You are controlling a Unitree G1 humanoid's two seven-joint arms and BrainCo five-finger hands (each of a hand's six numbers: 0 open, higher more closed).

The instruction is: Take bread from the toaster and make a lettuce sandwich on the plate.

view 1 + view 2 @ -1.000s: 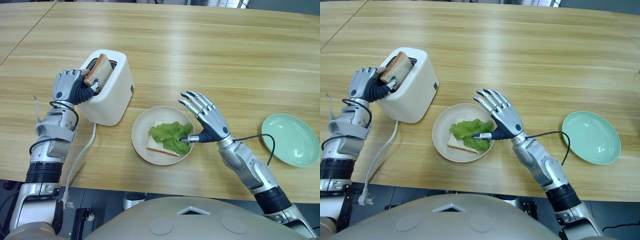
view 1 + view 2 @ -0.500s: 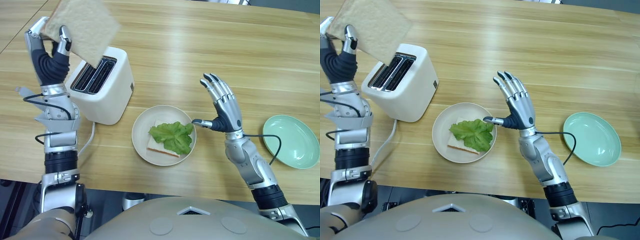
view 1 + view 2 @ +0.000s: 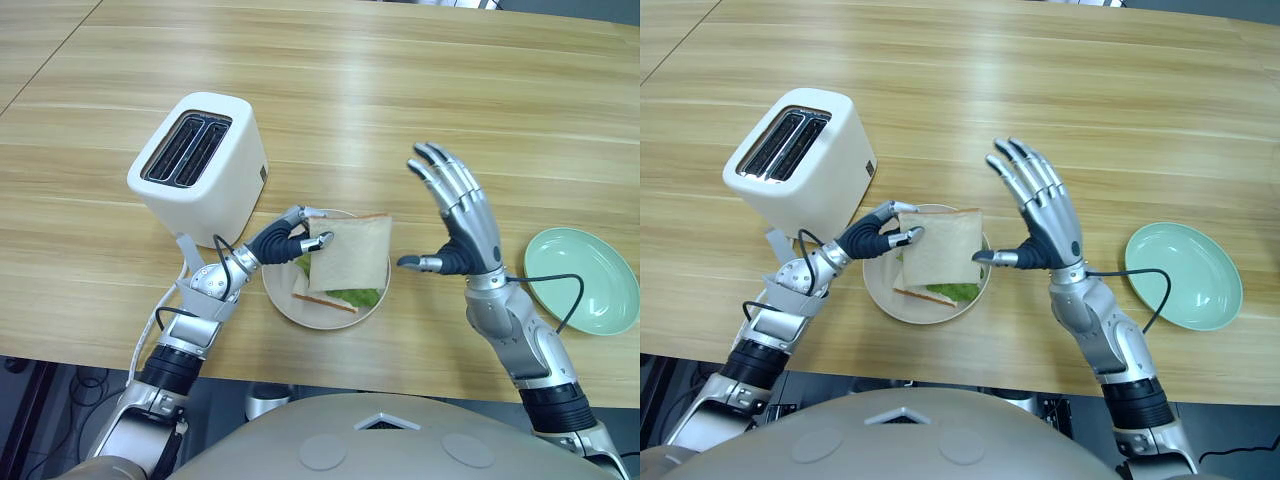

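Note:
My left hand (image 3: 283, 240) is shut on a slice of bread (image 3: 350, 253) and holds it flat just over the beige plate (image 3: 283, 296). Under that slice lie green lettuce (image 3: 352, 296) and a bottom slice of bread (image 3: 300, 288), mostly covered. The white toaster (image 3: 200, 165) stands at the left with both slots empty. My right hand (image 3: 457, 215) is raised to the right of the plate, open, fingers spread, holding nothing.
A pale green plate (image 3: 582, 279) sits at the right near the table's front edge. The toaster's white cable (image 3: 160, 320) runs down off the front edge. A black wire (image 3: 545, 283) loops from my right wrist by the green plate.
My left hand has carried the slice of bread down from high above the toaster to just over the lettuce on the plate. My right hand has shifted slightly right, staying open.

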